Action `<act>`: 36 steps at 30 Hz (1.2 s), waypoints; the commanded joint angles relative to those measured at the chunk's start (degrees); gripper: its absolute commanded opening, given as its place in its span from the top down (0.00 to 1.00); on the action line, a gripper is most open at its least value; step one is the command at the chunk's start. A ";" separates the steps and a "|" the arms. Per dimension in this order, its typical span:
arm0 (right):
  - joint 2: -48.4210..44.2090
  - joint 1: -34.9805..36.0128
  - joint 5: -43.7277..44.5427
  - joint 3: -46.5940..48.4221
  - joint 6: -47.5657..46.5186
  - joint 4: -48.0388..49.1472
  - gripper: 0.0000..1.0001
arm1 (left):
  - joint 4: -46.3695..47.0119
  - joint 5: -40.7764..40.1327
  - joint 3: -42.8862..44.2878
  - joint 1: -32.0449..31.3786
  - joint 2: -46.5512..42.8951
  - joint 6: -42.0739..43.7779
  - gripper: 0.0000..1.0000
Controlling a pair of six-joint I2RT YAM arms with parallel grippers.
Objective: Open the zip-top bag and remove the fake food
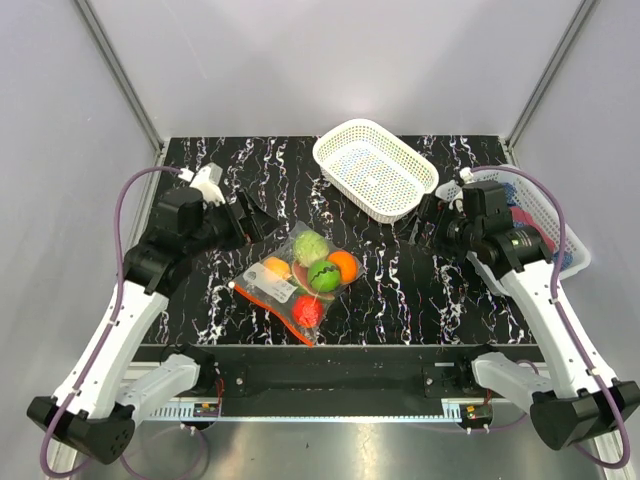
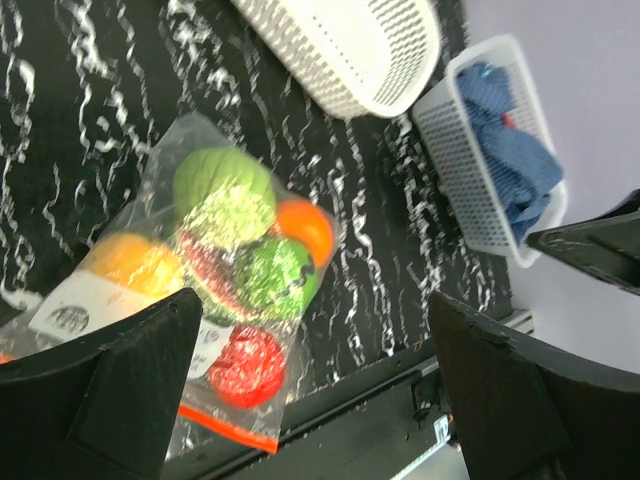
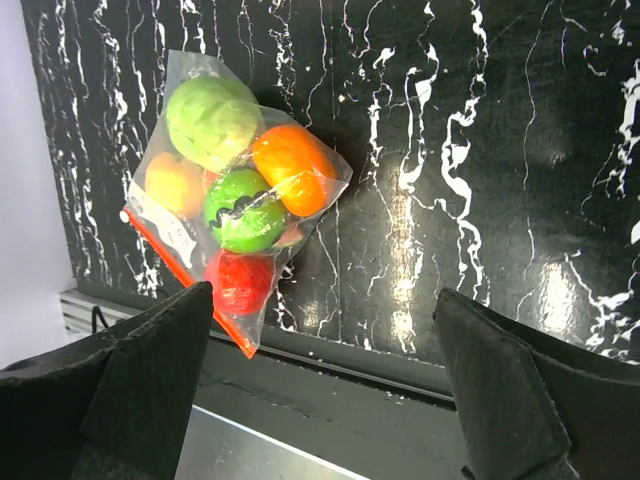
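**Hazards**

The zip-top bag (image 1: pixel 300 285) lies flat on the table (image 1: pixel 400 300), near the front edge and between the two arms. The fake food (image 1: pixel 323 274) is enclosed in it. The zip strip (image 1: pixel 268 310) runs along the bag's near-left side, closest to the table's front lip.

- Dragging: the film is thin and crinkled. A pinch on one wall only probably pulls the whole bag along instead of parting the seal.
- Missed grasp: the strip lies flat against the table. A descending finger may press it down or strike the table rather than get under it.
- Rolling: most pieces are round. Once the seal parts, a tilted bag may let them roll toward the front edge.
- Collision: the white basket (image 1: pixel 345 128) stands behind the bag. A second basket (image 1: pixel 575 262), holding a blue cloth (image 2: pixel 510 150), sits just beside the right arm. A wide swing may knock either one.

**Arm pose**

- The left tool (image 1: pixel 252 218) hangs above the table, behind and to the left of the bag, and is angled toward it. Its fingers stand apart with nothing between them.
- The right tool (image 1: pixel 422 222) hangs to the right of the bag, near the white basket, and is aimed at the bag. Its fingers are spread wide and hold nothing.
- Neither tool touches the bag. Each wrist view shows the bag left of centre, not squarely between the fingers.
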 commanded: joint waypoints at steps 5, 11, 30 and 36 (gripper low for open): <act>8.42 3.67 -3.04 8.32 -7.07 1.04 0.00 | -9.00 5.35 -2.73 3.23 5.32 -2.24 0.01; 17.65 18.60 0.56 12.11 -6.64 2.88 0.00 | -12.76 3.25 -8.55 4.73 4.00 -4.89 0.01; 16.43 31.98 -0.85 0.86 -8.04 11.68 0.00 | -6.13 -2.82 -30.16 5.87 -9.71 -13.41 0.30; 13.97 31.98 0.38 2.36 -7.51 10.89 0.00 | 7.34 -3.87 -40.71 7.28 -18.66 -17.79 0.36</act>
